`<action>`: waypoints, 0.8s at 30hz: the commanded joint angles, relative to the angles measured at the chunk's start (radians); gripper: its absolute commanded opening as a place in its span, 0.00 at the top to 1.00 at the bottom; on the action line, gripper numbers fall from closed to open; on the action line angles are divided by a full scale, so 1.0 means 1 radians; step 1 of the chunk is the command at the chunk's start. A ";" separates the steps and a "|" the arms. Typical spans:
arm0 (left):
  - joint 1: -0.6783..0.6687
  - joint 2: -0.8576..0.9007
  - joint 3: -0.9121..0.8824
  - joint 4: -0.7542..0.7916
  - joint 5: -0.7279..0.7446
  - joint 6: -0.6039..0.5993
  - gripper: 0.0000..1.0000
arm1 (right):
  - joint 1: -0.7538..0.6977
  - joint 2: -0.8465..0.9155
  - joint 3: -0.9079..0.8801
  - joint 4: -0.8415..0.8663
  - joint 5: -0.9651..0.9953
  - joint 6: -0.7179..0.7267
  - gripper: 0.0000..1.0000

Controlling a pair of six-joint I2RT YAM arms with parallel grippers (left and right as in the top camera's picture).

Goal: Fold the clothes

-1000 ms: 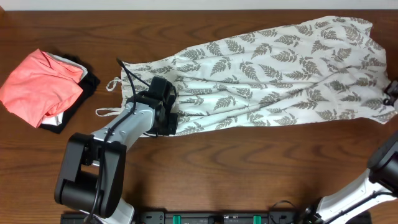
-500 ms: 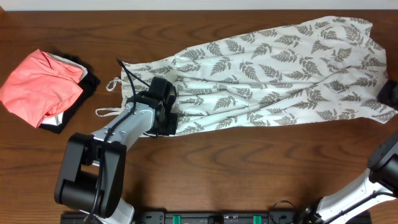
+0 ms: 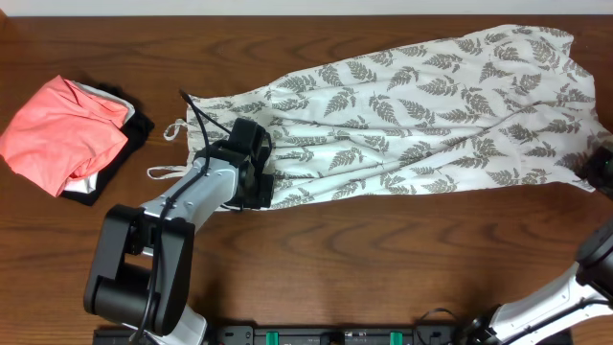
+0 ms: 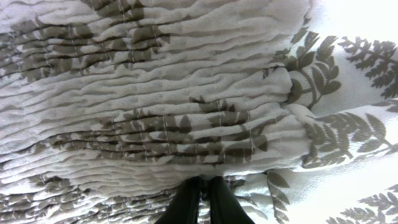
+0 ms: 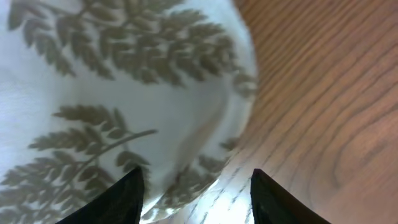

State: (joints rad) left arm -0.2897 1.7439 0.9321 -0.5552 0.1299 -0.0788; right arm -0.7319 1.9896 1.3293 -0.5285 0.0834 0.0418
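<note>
The fern-print dress [image 3: 412, 120] lies spread across the table, gathered top at the left, hem at the far right. My left gripper [image 3: 253, 182] sits on the gathered top's lower edge and is shut on the fabric; in the left wrist view the fingers [image 4: 203, 200] pinch the ruched cloth [image 4: 155, 93]. My right gripper [image 3: 603, 171] is at the hem's lower right corner. In the right wrist view it [image 5: 196, 180] is open, straddling the hem corner [image 5: 124, 106] over the wood.
A coral-pink folded garment [image 3: 62, 129] lies on a black garment [image 3: 124, 144] at the far left. The dress's thin straps [image 3: 172, 129] trail left of the gathered top. Bare wooden table [image 3: 383, 259] runs along the front.
My right gripper has moved down the right edge, from beside the hem's lower half to its lower right corner. The left gripper and the dress have not moved.
</note>
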 commanded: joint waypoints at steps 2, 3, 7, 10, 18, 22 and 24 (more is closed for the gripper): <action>0.008 0.072 -0.064 -0.037 -0.033 -0.005 0.91 | -0.049 0.019 -0.009 0.021 -0.122 -0.010 0.48; 0.008 0.072 -0.064 -0.037 -0.033 -0.006 0.91 | -0.056 0.026 -0.009 0.023 -0.147 -0.018 0.49; 0.008 0.072 -0.064 -0.038 -0.033 -0.006 0.91 | -0.066 0.061 -0.009 0.025 -0.179 -0.018 0.51; 0.008 0.072 -0.064 -0.038 -0.033 -0.006 0.91 | -0.066 0.095 -0.009 0.027 -0.206 -0.018 0.59; 0.008 0.072 -0.064 -0.038 -0.033 -0.006 0.91 | -0.067 0.112 -0.006 0.066 -0.245 -0.016 0.99; 0.008 0.072 -0.064 -0.039 -0.033 -0.006 0.91 | -0.069 0.095 0.026 0.132 -0.206 -0.013 0.99; 0.008 0.072 -0.064 -0.039 -0.033 -0.006 0.91 | -0.068 0.090 0.054 0.171 -0.155 -0.013 0.99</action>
State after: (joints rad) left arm -0.2897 1.7439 0.9321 -0.5552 0.1295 -0.0788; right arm -0.7982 2.0716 1.3346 -0.3954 -0.1333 0.0299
